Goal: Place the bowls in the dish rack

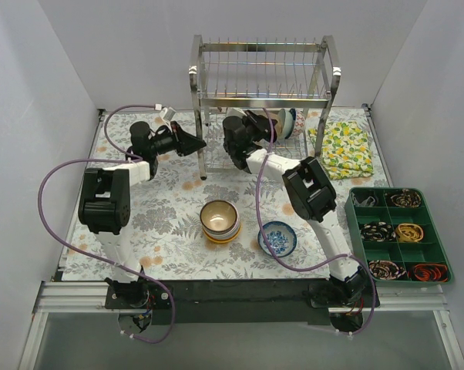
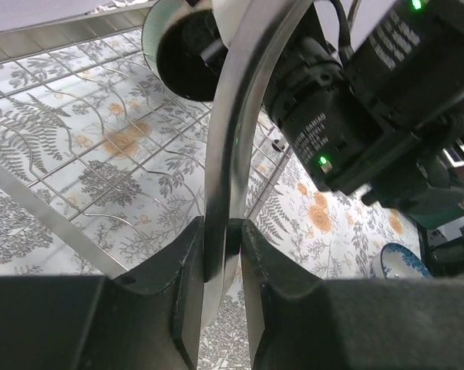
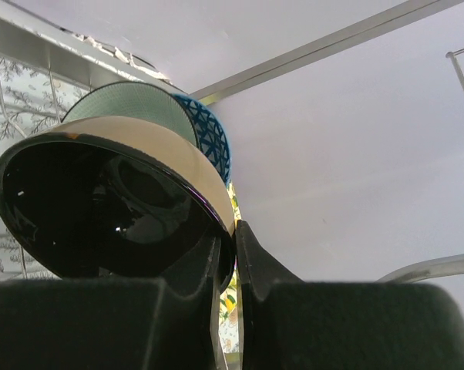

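Observation:
The steel dish rack [image 1: 263,73] stands at the back. My left gripper [image 1: 195,144] is shut on its front left post [image 2: 233,116], the jaws [image 2: 223,231] clamping the post. My right gripper [image 1: 257,125] reaches into the lower tier, shut on the rim of a bowl [image 3: 101,208] that is glossy black inside and beige outside. Behind it stand a pale green bowl [image 3: 132,100] and a blue-patterned bowl [image 3: 214,139] on edge. On the table are a stack of bowls [image 1: 220,220] with a brown one on top, and a blue-patterned bowl [image 1: 278,237].
A green compartment tray [image 1: 398,235] with small items sits at the right front. A lemon-print cloth [image 1: 341,149] lies right of the rack. The right arm [image 2: 355,116] is close beside the post that my left gripper holds.

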